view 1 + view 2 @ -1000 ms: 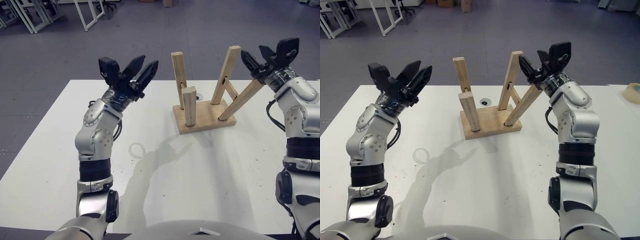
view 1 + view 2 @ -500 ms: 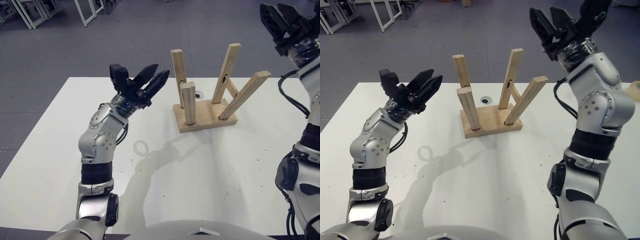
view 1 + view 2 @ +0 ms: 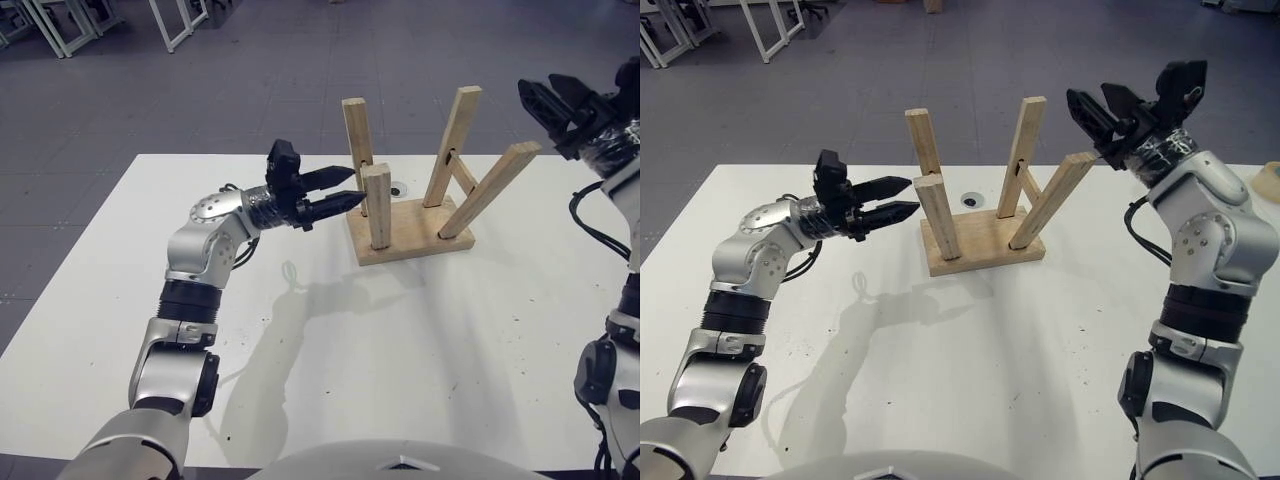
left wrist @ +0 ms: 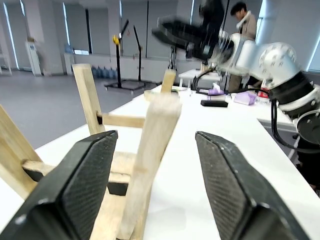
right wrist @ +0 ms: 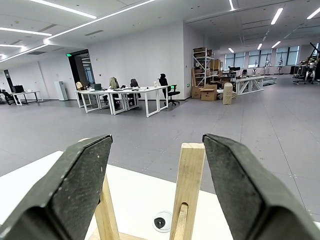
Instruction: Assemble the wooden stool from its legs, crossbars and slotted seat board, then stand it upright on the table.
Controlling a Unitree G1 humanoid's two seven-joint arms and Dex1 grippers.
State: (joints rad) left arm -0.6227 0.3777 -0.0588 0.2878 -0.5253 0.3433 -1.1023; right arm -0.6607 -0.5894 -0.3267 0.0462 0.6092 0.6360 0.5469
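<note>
The stool lies upside down: its seat board (image 3: 405, 243) rests flat on the white table (image 3: 420, 350) with the legs pointing up. The short near-left leg (image 3: 377, 208) and far-left leg (image 3: 356, 140) stand upright. The far-right leg (image 3: 452, 145) and the leaning near-right leg (image 3: 490, 188) are joined by a crossbar (image 3: 463, 180). My left gripper (image 3: 352, 186) is open and held level, its tips just left of the near-left leg (image 4: 150, 155), apart from it. My right gripper (image 3: 1122, 103) is open, just above and behind the leaning leg's top end (image 3: 1080, 162).
A round grommet hole (image 3: 400, 187) sits in the table behind the seat board. A roll of tape (image 3: 1270, 186) lies at the table's far right edge. The table's far edge runs just behind the stool; bare tabletop spreads in front and to the left.
My left gripper swung down and to the right, turning level toward the near-left leg. My right gripper rose high off the leaning leg, then came back down close above its tip.
</note>
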